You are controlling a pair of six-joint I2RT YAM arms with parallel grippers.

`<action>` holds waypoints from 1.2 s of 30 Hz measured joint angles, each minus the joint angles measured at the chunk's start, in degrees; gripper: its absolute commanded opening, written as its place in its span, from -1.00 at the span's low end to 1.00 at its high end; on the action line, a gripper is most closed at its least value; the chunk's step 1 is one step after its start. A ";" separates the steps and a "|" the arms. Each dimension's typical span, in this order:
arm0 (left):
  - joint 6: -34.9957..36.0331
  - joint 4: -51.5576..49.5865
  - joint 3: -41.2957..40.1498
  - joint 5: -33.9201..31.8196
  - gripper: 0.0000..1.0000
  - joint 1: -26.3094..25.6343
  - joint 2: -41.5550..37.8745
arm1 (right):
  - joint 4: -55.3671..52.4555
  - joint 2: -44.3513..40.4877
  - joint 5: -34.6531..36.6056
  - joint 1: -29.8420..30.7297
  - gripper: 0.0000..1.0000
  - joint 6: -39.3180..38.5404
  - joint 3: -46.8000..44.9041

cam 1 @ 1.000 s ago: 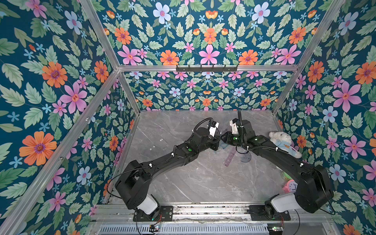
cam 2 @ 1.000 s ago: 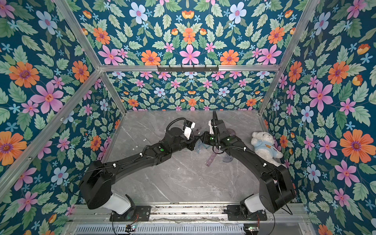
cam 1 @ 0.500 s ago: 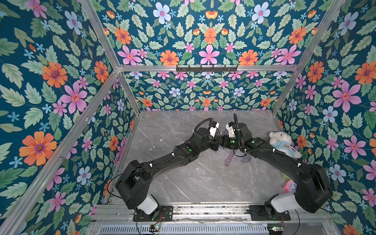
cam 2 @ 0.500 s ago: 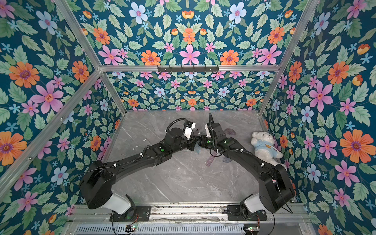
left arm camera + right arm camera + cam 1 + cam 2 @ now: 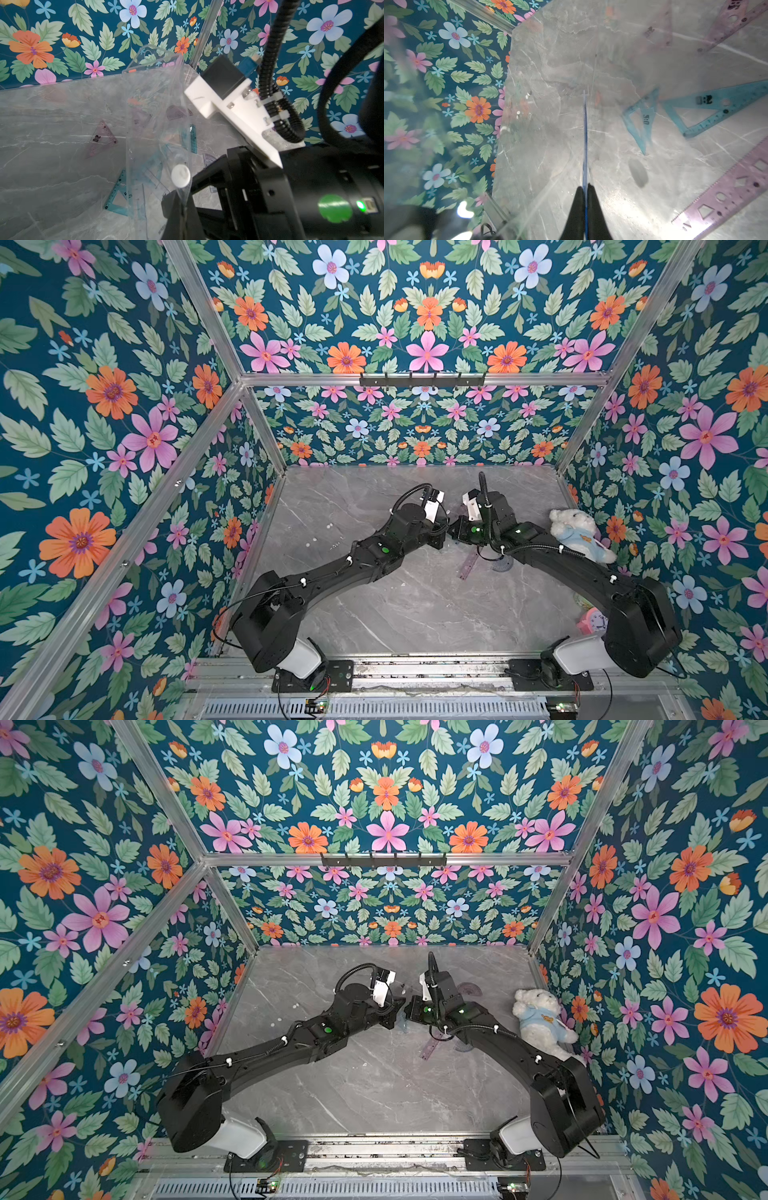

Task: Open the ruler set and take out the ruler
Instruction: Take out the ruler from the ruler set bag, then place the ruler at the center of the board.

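Note:
The ruler set is a clear plastic pouch with a white snap button, held up off the marble table. My left gripper is shut on the pouch's edge just beside the button. My right gripper is shut on the pouch's clear film, seen edge-on and running straight out from the fingertips. In both top views the two grippers meet tip to tip at mid-table, left gripper and right gripper, with the pouch showing faintly below them.
Loose on the table lie a purple ruler, a protractor, teal set squares and a purple triangle. A white teddy bear and a pink clock sit along the right wall.
My right gripper has slid a little left toward the left gripper and closed its jaws. The left arm has held still.

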 measured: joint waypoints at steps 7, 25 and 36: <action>-1.40 0.63 -2.36 -2.38 -1.00 1.38 -0.57 | 0.02 -4.44 0.00 0.02 -1.00 0.02 -0.44; -6.73 -0.39 -12.66 -9.86 -1.00 12.66 -12.04 | -1.36 -9.16 -9.05 0.04 -1.00 -2.19 -2.25; -6.88 -1.44 -12.70 -9.11 -1.00 14.53 -13.84 | -16.50 5.73 -22.82 -0.42 -1.00 -17.29 6.01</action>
